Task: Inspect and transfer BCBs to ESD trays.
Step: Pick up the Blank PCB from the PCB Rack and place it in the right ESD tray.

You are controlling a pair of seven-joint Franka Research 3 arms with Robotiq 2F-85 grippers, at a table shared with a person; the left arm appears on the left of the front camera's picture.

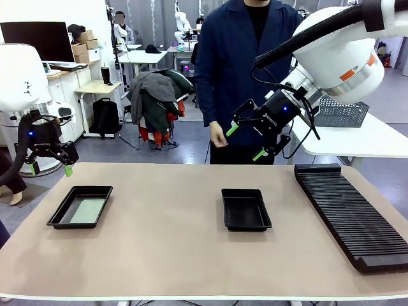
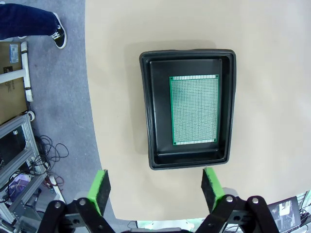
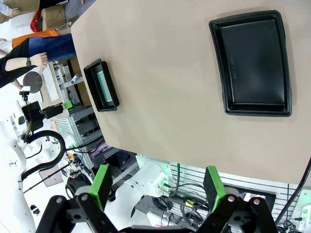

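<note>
Both sets of jaws are spread and empty. Your left gripper [image 1: 51,169] hangs over the left tray [image 1: 57,218]. Your right gripper [image 1: 245,142] is raised near the person's hand [image 1: 218,137].

One board [image 2: 194,109] lies flat in the left tray. The middle tray [image 1: 246,227] has nothing in it.

For the next board, I'd judge you should pinch it by its edges and lower it level inside the rim.

Tan table [image 1: 166,248], with a ribbed rack [image 1: 350,217] at the right. Desks and clutter stand behind.

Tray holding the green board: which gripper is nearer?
Left. The left gripper hovers open just above and beside the board tray; the right gripper hangs open across the table, beyond the empty tray.
</note>
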